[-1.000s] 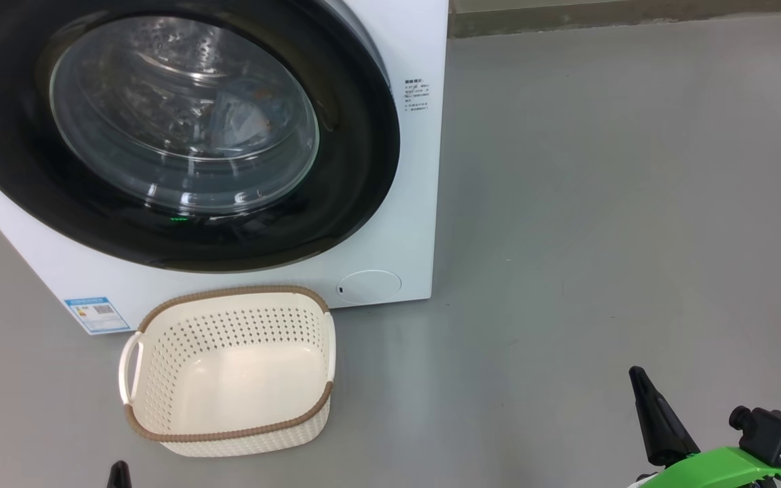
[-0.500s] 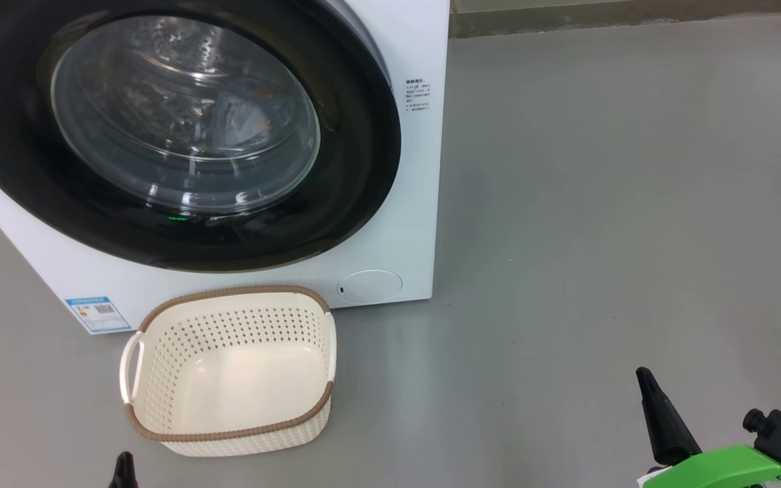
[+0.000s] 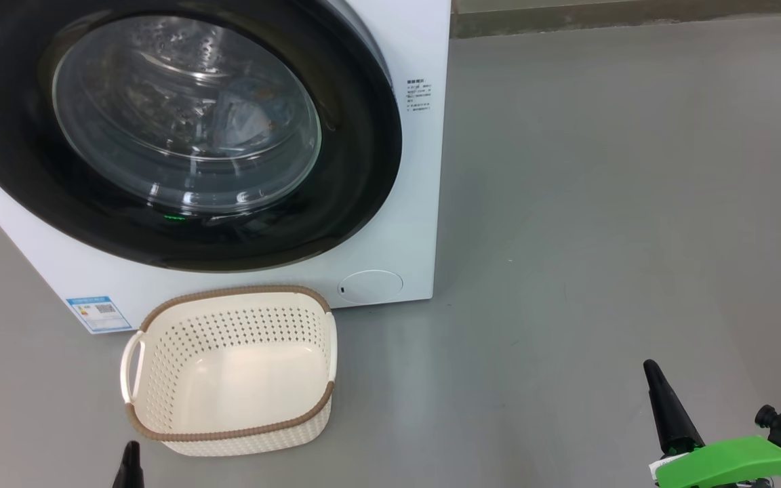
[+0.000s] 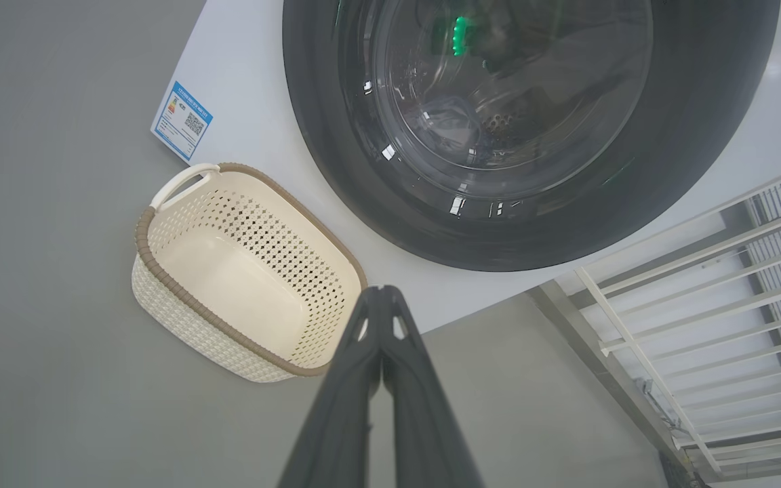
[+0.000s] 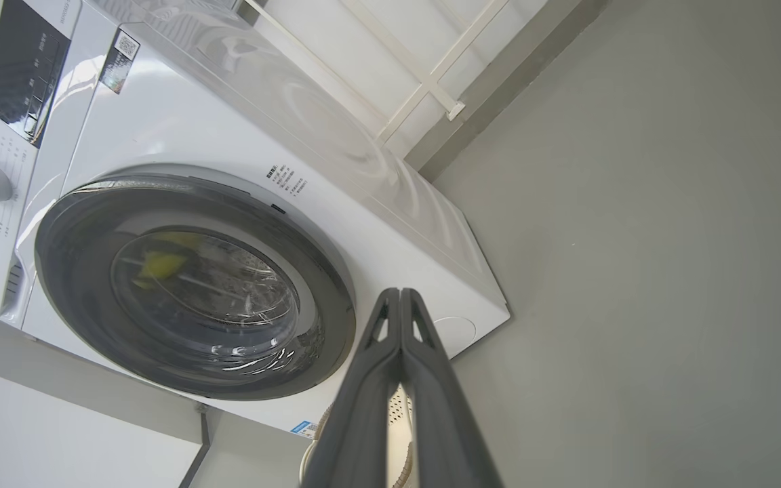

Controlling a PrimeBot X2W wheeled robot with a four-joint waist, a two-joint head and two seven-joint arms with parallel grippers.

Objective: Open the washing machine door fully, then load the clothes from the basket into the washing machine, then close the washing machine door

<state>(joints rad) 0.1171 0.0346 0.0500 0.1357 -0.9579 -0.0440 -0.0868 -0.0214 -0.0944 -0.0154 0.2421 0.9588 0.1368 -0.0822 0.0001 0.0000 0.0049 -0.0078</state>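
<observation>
Cream basket (image 3: 228,318), long axis along washing machine (image 3: 424,203) front

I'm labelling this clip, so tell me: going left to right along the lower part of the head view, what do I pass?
blue label → basket → round white cover low on the washing machine front → right gripper → green bracket at its wrist

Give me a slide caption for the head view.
Empty basket on the floor before the closed washing machine door, clothes visible through it.
</observation>
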